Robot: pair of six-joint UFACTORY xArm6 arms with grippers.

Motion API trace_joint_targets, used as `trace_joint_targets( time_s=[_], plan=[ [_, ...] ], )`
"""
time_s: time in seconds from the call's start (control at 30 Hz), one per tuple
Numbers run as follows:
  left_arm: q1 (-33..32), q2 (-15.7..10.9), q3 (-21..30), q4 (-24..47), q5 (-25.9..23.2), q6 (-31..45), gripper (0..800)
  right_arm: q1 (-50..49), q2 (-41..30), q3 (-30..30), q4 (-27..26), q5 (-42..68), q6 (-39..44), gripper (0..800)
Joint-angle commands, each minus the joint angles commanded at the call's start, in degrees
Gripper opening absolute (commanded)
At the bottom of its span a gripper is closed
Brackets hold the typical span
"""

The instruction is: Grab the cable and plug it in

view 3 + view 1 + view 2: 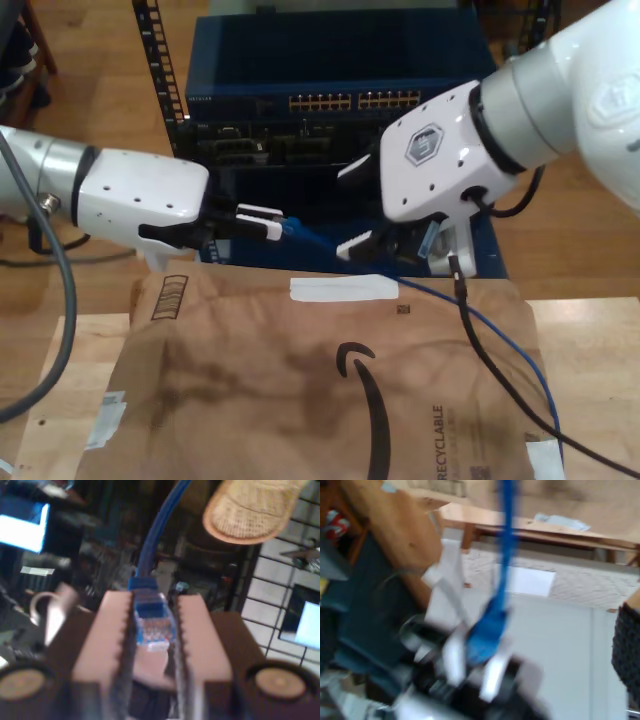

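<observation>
- Two grippers, one cable (160, 525) — only one seems to have hold of a part of it.
- My first gripper (152, 625) is clamped on the clear plug (150, 622). The plug sits straight between the toothed jaws, and the blue cord runs up and away from them. I think the grip is this tight so the plug cannot twist when it gets pushed in.
- My second gripper (472, 665) sees the first one's white fingers (454, 662) on each side of a thick blue bit of the cable. This view is blurry, but my second gripper is open. The cord goes straight up from there.
- In the exterior view, the cable hangs between two arms, above the cardboard (250, 400), then trails off toward that view's lower right.
- One arm (130, 195) reaches in flat from the exterior view's left. Its thin white tips touch the blue cord.
- The other arm (450, 160) bends down from the exterior view's right, close beside it.
- The arm from the left has my first gripper, the other my second.
- The box with ports (330, 100) waits behind them — nothing is plugged in yet.
</observation>
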Motion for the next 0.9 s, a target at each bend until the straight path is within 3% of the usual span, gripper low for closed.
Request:
trace_joint_targets(
  time_s=[0.1, 0.2, 0.3, 0.57, 0.9],
  plan=[
    [1.49, 1.93, -0.88, -0.18, 1.93, -0.09, 3, 0.18, -2.37, 0.00, 0.26, -3.16, -4.40, 759],
    [1.76, 5.10, -2.02, -0.18, 5.98, -2.81, 3, 0.26, -4.31, 1.58, 0.09, -3.34, -4.92, 788],
    [2.46, 7.74, -3.43, -0.44, 7.03, -5.27, 3, 0.35, -5.98, 3.69, 0.00, -3.43, -5.01, 789],
    [2.37, 12.40, -5.27, -5.10, 12.75, -11.69, 2, 2.73, -10.02, 7.21, 0.35, -3.87, -8.62, 788],
    [2.37, 16.26, -5.45, -7.38, 18.55, -13.63, 2, 11.96, -10.20, 11.96, 0.79, -18.02, -12.40, 774]
  ],
)
